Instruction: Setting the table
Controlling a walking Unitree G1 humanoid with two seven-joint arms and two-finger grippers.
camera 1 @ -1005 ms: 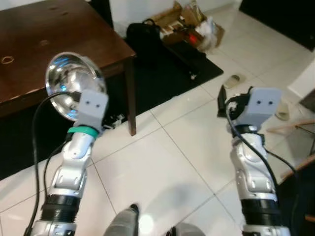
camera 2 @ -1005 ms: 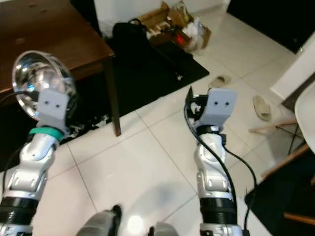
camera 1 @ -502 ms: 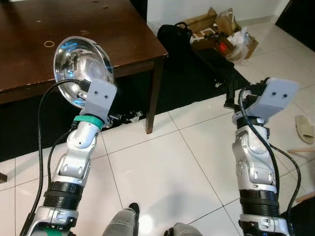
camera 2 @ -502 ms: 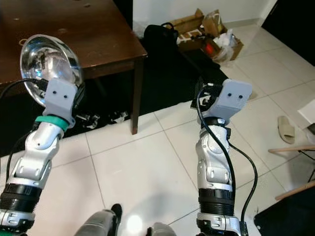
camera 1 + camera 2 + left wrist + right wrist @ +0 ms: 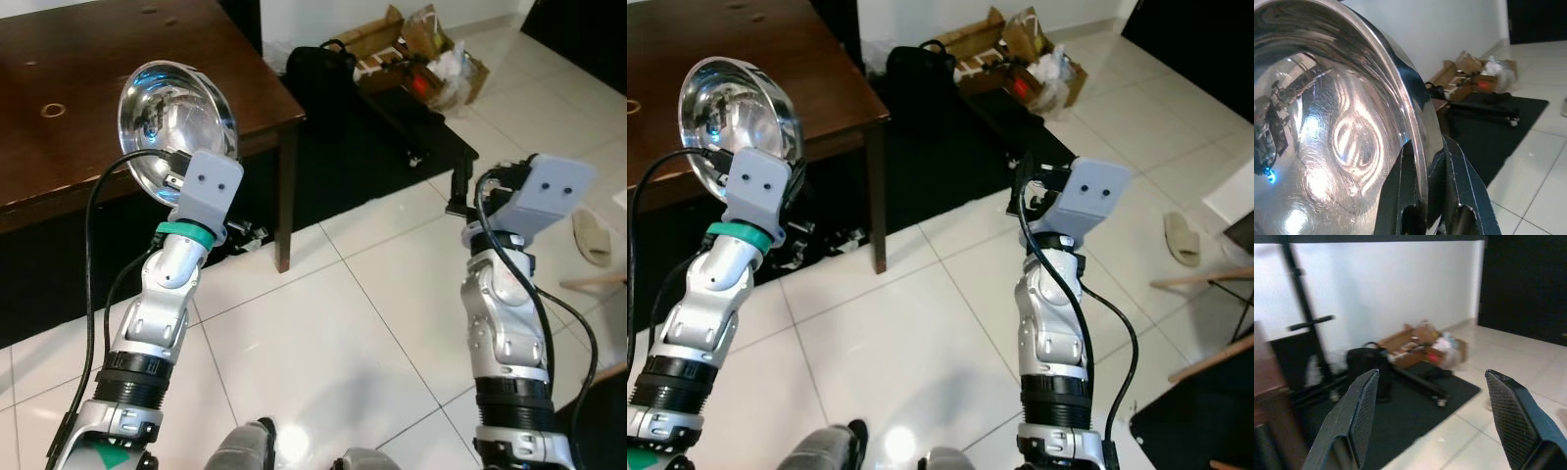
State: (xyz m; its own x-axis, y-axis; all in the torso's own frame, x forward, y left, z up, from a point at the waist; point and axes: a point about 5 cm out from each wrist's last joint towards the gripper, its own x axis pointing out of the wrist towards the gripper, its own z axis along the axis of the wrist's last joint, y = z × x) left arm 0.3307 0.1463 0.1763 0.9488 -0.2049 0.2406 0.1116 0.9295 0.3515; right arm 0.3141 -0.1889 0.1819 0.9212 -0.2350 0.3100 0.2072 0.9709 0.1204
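A shiny steel bowl [image 5: 174, 125] is held up on edge, in front of the near right corner of the dark wooden table [image 5: 88, 59]. My left gripper [image 5: 172, 181] is shut on its rim, and the left wrist view has both fingers [image 5: 1459, 186] pinching the bowl [image 5: 1332, 142] wall. My right gripper [image 5: 1435, 416] is open and holds nothing, raised over the white tiles to the right of the table; its fingers [image 5: 457, 193] point toward the back wall.
A table leg [image 5: 285, 220] stands at the corner by the left arm. A black mat [image 5: 372, 137] with a black bag [image 5: 313, 69] and cardboard boxes [image 5: 416, 54] lies beyond. A slipper [image 5: 591, 235] lies at right. White tile floor [image 5: 333, 333] spreads below.
The camera has swung, shifting the whole scene slightly. The left gripper still holds the bowl up at the table corner; the right gripper stays open.
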